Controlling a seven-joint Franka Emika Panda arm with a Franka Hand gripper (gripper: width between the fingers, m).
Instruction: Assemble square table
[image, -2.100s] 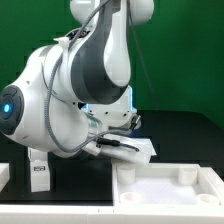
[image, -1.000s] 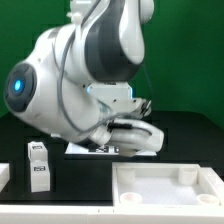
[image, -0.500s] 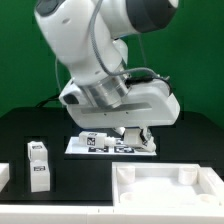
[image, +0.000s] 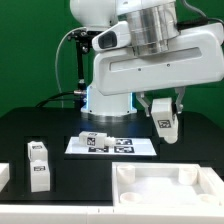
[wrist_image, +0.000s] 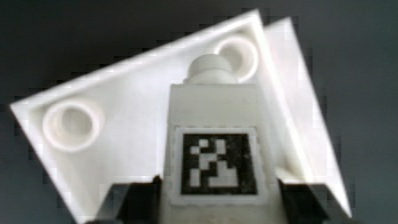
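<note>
Holding tagged leg (image: 167, 124), fingers (wrist_image: 128, 203) clenched on it, high above square top (image: 120, 190) rim; clear air around.

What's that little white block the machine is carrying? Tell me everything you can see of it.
It is a short white table leg, plastic by its look, with a black-and-white square tag on one face and a narrower round peg at its free end. The tool grips its upper part, holding it roughly upright in the air, peg down. Nothing else touches it; the square top lies below.
</note>
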